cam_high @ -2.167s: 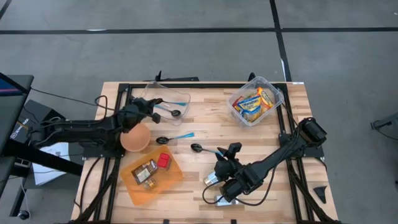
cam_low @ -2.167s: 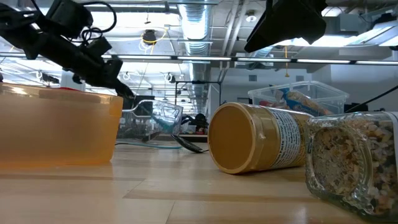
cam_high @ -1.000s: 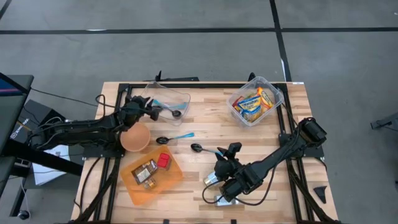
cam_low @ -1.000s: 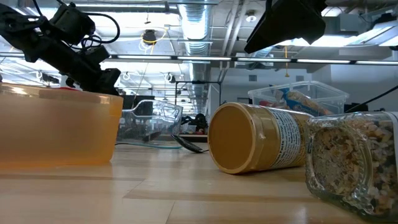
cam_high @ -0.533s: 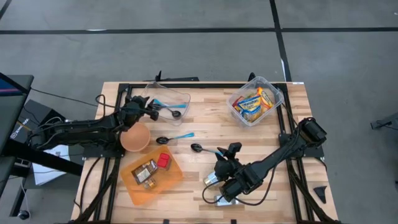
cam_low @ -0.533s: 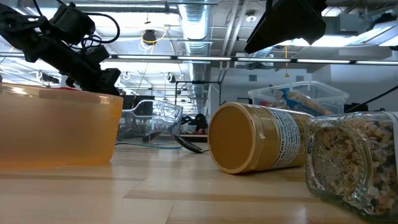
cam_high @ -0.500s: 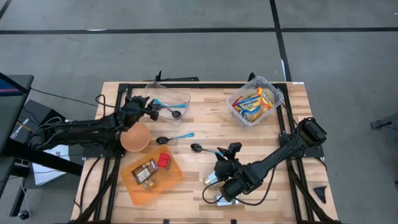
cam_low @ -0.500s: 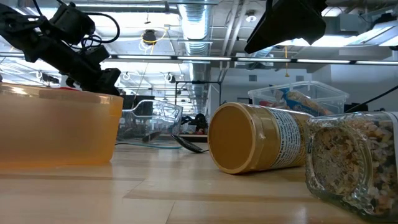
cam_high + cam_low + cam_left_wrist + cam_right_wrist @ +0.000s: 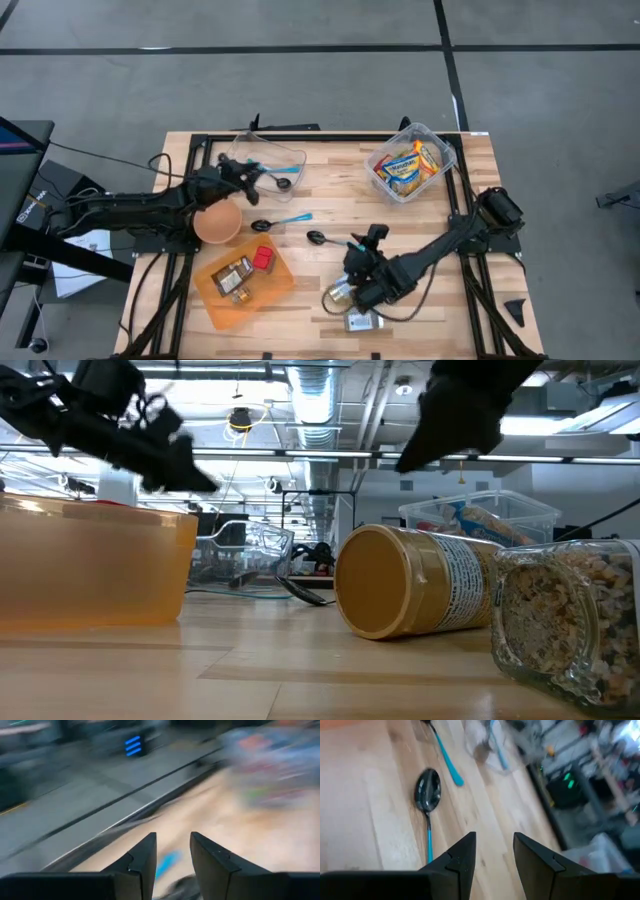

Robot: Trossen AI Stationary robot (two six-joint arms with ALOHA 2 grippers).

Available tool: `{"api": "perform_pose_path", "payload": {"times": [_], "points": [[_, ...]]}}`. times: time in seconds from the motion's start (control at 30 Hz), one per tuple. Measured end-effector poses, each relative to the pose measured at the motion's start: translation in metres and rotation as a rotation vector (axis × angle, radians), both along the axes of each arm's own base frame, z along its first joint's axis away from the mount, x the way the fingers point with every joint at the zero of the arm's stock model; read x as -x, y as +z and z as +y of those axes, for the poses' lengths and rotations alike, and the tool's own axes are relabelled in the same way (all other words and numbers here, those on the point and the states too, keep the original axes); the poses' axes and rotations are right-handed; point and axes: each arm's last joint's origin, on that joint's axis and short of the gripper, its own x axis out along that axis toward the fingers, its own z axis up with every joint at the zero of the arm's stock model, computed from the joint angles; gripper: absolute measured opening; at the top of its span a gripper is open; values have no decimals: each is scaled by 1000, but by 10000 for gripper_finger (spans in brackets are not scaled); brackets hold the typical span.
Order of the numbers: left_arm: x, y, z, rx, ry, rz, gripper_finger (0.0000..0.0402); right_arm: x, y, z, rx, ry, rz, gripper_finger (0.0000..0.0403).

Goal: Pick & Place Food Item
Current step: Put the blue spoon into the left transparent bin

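High view: two jars (image 9: 338, 294) (image 9: 362, 321) just behind right gripper (image 9: 374, 235); three spoons; food-packet bin (image 9: 441, 158) well beyond. Both grippers slightly spread, empty; left gripper (image 9: 250, 171) shifted.

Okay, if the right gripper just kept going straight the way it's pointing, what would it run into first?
Most likely the spoon with the blue handle lying on the table, just ahead of the empty right gripper. Depth is hard to judge, so it might pass over it.
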Motion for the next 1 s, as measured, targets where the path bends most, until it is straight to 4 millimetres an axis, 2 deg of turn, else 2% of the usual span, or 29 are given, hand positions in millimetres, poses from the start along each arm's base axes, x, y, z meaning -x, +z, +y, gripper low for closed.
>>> {"api": "perform_pose_path", "payload": {"times": [0.2, 0.4, 0.57, 0.8, 1.0], "points": [[-14, 24, -31, -78, -442, -232, 112, -17, -12, -30, -150, -110, -59, 127], [-14, 47, -63, -150, -713, -467, 112, -34, -29, -37, -298, 14, -110, 127], [-10, 57, -80, -201, -807, -577, 112, -40, -29, -37, -340, 70, -141, 127], [-12, 54, -91, -307, -809, -519, 112, -40, -30, -37, -347, 61, -138, 127], [-12, 54, -92, -328, -771, -502, 112, -41, -30, -41, -367, 54, -144, 127]]}}
